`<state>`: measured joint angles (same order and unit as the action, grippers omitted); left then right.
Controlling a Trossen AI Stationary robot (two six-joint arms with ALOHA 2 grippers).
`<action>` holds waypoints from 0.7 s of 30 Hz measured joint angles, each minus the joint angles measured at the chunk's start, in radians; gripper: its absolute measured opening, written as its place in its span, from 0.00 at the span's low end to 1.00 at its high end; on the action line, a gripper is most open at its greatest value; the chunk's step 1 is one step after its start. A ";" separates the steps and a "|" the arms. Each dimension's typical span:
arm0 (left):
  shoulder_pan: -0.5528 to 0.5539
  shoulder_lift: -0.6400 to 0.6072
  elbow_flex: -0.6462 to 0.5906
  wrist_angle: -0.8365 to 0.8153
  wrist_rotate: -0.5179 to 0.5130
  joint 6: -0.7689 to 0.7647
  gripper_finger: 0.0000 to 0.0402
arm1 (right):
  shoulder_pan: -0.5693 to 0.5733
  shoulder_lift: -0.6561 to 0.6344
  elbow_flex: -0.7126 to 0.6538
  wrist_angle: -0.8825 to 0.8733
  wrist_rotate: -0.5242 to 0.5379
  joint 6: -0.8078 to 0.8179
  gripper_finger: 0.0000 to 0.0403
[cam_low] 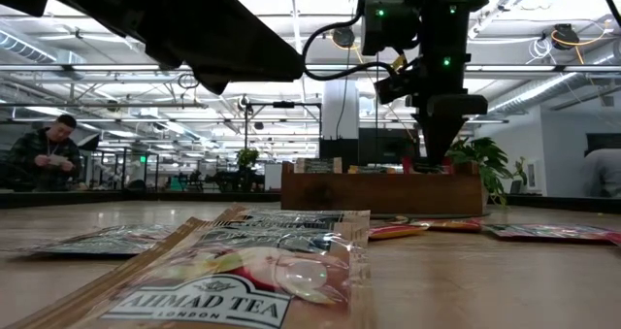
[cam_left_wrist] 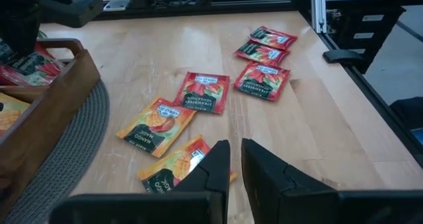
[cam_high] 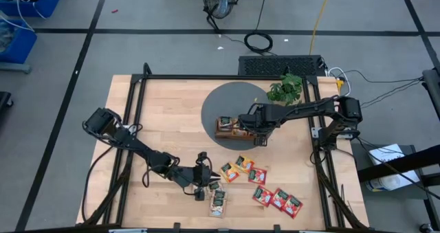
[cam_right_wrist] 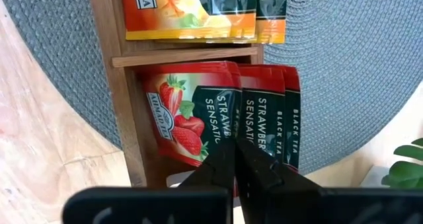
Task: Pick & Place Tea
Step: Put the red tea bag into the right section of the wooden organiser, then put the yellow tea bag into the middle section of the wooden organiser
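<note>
Tea sachets point(cam_high: 275, 196) lie loose on table, L gripper point(cam_high: 208, 174) nearly closed, empty, over an orange one, R gripper point(cam_right_wrist: 236, 159) pinched on a strawberry sachet point(cam_right_wrist: 259, 112) in tray point(cam_high: 225, 130); I'd release, lift next.

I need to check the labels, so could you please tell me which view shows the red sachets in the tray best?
The right wrist view: the red sachets fill it, labels readable. The left wrist view catches one edge; high and low views barely show them.
</note>
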<state>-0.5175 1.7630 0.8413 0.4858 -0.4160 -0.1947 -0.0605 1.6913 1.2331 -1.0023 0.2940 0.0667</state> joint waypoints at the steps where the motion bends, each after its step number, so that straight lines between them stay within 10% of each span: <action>1: 0.000 0.000 0.000 -0.004 0.000 0.000 0.12 | 0.000 0.000 0.000 0.000 0.005 -0.002 0.00; 13: 0.001 0.000 0.000 -0.043 0.000 -0.014 0.12 | 0.000 0.000 0.000 -0.045 0.082 -0.012 0.22; 21: 0.010 0.000 0.000 -0.069 -0.040 -0.106 0.12 | 0.017 -0.050 -0.002 -0.169 0.367 0.046 0.32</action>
<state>-0.5073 1.7634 0.8417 0.4170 -0.4563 -0.3003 -0.0433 1.6409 1.2314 -1.1712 0.6611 0.1129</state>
